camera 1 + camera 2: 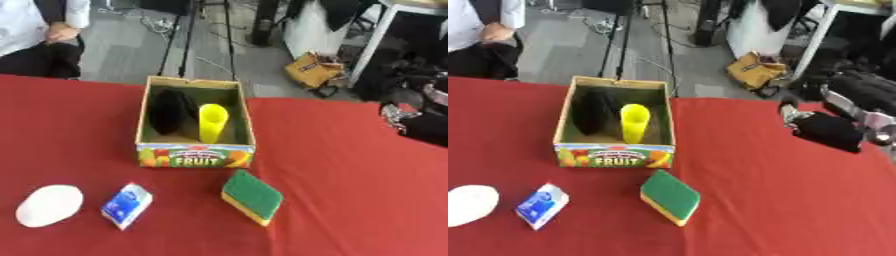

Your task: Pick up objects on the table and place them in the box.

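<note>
Between picks: cup (pixel 212 121) already in box (pixel 196 155); right hand (pixel 826 130) far right, fingers indiscernible. Next: reach near sponge (pixel 670 196), w/ fingers spread.

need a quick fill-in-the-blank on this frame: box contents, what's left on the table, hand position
1. Standing upright inside the box is a ____ cup.
2. The sponge on the red table has a ____ top and a yellow underside.
3. Left of the blue-and-white packet lies a flat ____ object.
4. The right hand is over the table to the ____ of the box.

Missing words: yellow; green; white; right
</note>
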Controlling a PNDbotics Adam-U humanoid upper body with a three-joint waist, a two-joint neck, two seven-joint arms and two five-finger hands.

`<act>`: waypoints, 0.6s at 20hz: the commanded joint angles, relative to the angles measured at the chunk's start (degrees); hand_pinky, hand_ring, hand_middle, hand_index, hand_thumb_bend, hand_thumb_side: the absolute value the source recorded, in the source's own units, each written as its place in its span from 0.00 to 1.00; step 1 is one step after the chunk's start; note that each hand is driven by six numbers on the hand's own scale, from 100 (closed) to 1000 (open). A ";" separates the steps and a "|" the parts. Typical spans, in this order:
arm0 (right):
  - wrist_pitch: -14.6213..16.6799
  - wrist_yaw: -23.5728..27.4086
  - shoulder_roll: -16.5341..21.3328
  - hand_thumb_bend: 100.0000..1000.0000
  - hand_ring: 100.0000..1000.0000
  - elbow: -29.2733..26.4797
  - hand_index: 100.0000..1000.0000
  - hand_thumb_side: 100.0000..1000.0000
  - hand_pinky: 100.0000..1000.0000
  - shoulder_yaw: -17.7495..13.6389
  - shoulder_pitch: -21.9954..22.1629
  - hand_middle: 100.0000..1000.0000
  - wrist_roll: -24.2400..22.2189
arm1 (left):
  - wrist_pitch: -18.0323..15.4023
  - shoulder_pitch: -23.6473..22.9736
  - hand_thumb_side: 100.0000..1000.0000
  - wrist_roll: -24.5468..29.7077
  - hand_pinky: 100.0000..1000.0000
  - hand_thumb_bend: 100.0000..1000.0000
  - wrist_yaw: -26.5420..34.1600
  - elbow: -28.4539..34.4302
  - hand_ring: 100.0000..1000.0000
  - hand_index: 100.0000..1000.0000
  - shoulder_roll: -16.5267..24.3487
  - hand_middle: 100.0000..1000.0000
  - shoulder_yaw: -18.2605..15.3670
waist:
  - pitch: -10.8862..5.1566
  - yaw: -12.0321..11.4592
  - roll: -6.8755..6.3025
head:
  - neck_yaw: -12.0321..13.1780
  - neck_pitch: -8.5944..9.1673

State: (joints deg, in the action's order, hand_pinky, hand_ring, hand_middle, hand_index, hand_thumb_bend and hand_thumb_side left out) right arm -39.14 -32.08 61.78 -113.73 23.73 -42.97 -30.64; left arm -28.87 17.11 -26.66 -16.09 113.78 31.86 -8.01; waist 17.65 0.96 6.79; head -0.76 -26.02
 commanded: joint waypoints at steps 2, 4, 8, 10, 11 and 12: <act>-3.80 0.42 0.10 0.08 0.96 -0.34 0.97 1.00 0.90 3.14 -3.92 0.91 -5.55 | 0.05 0.47 1.00 0.51 1.00 0.00 0.43 0.81 1.00 1.00 2.06 0.99 -0.02 | -1.61 -0.07 -0.18 | -0.13 -0.13; -6.35 0.85 -2.27 0.12 0.96 1.06 0.98 1.00 0.91 5.35 -7.13 0.91 -7.70 | 0.13 0.35 1.00 0.64 1.00 0.00 0.58 0.81 1.00 1.00 2.01 0.99 0.00 | -1.84 -0.04 -0.07 | 0.02 -0.21; -9.87 1.22 -7.61 0.16 0.96 4.76 1.00 1.00 0.90 9.13 -12.40 0.90 -9.75 | 0.31 0.00 1.00 0.81 1.00 0.00 0.76 0.81 1.00 1.00 1.82 0.99 -0.03 | -2.16 0.14 0.03 | 0.22 -0.52; -11.06 1.27 -9.65 0.16 0.96 6.49 1.00 1.00 0.90 10.43 -14.01 0.90 -9.89 | 0.38 -0.13 1.00 0.82 1.00 0.00 0.79 0.81 1.00 1.00 1.78 0.99 -0.08 | -2.25 0.25 0.05 | 0.30 -0.64; -11.44 1.34 -10.29 0.17 0.96 7.06 1.00 1.00 0.90 10.84 -14.48 0.90 -9.82 | 0.40 -0.18 1.00 0.81 1.00 0.00 0.79 0.81 1.00 1.00 1.77 0.99 -0.11 | -2.27 0.30 0.06 | 0.34 -0.68; -11.83 1.38 -11.46 0.17 0.96 7.73 1.00 1.00 0.90 11.32 -15.03 0.90 -9.83 | 0.47 -0.23 1.00 0.83 1.00 0.00 0.83 0.81 1.00 1.00 1.70 0.99 -0.08 | -2.32 0.32 0.12 | 0.34 -0.77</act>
State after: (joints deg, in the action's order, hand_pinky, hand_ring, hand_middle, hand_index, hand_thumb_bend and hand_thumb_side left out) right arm -39.90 -31.14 50.48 -106.90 35.07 -56.86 -30.18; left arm -28.47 16.62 -26.00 -15.55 113.78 32.23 -7.91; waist 16.77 1.19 7.19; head -0.51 -26.39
